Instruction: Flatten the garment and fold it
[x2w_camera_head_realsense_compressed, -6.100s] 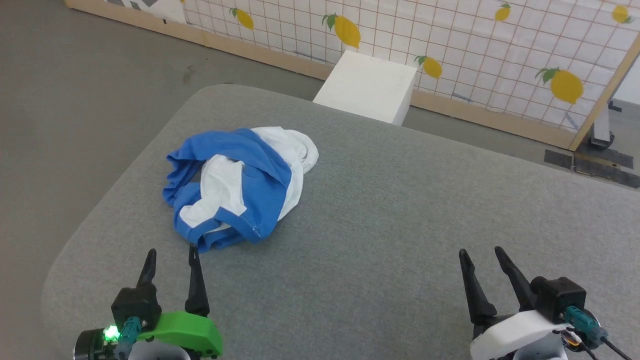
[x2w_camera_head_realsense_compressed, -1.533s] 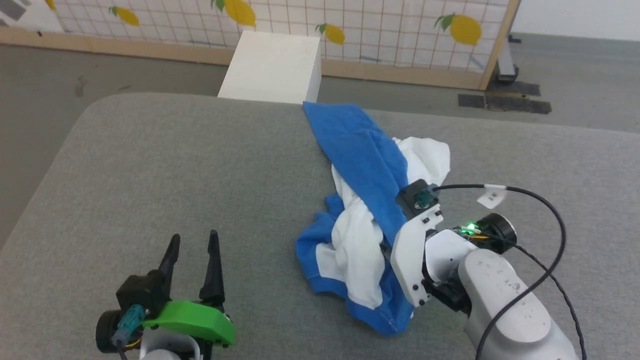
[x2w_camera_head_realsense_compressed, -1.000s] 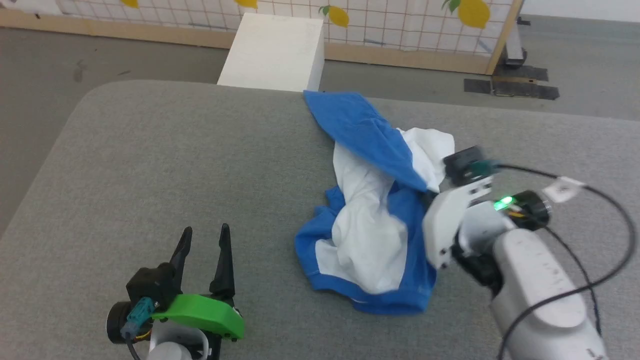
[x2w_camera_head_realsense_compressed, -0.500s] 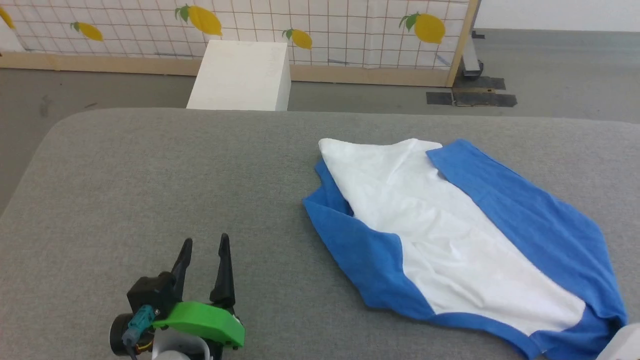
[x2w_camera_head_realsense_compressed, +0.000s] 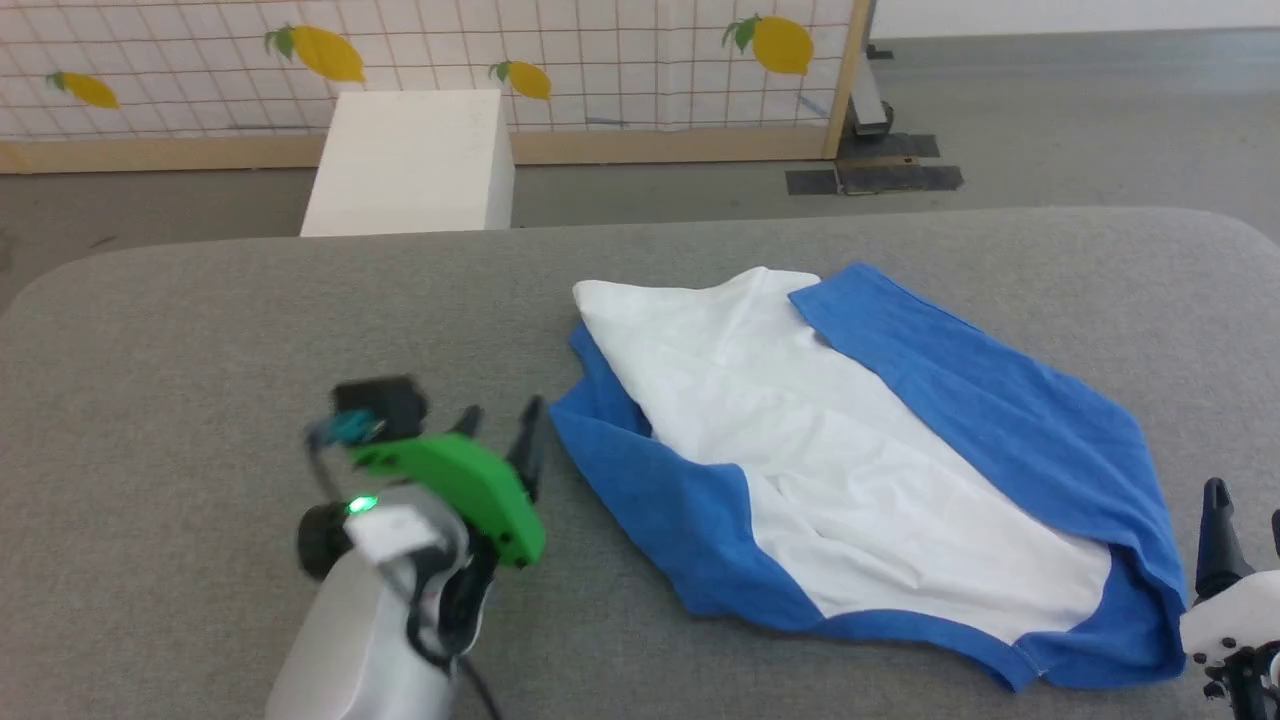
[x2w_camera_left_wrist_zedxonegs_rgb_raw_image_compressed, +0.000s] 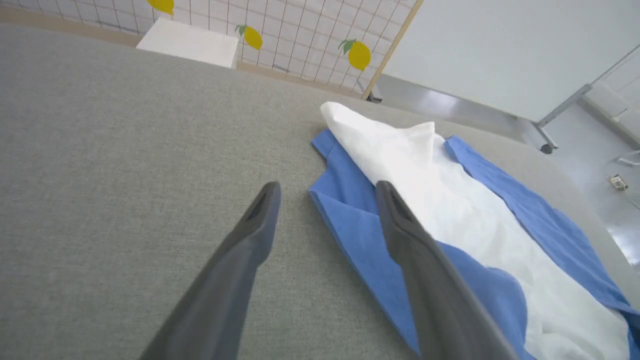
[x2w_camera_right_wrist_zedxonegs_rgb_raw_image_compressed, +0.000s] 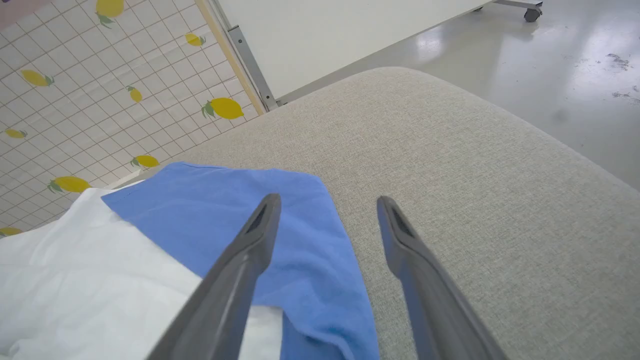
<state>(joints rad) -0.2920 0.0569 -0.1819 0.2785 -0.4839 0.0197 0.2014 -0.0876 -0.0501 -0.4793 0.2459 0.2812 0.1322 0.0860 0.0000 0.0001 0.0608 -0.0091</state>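
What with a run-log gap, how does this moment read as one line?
white-and-blue soft T-shirt: laid out on grey padded table, not folded; left gripper: open; right gripper: open

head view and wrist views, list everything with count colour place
shirt: 1, white with blue sides, spread on the table, right of centre
table: 1, grey fabric top, under the shirt
box: 1, white, on the floor past the table's far edge
screen: 1, white grid with yellow lemons, behind the box
floor: 1, grey, around the table
left gripper: 1, green shell, open, at the shirt's left edge
right gripper: 1, white shell, open, by the shirt's near right corner
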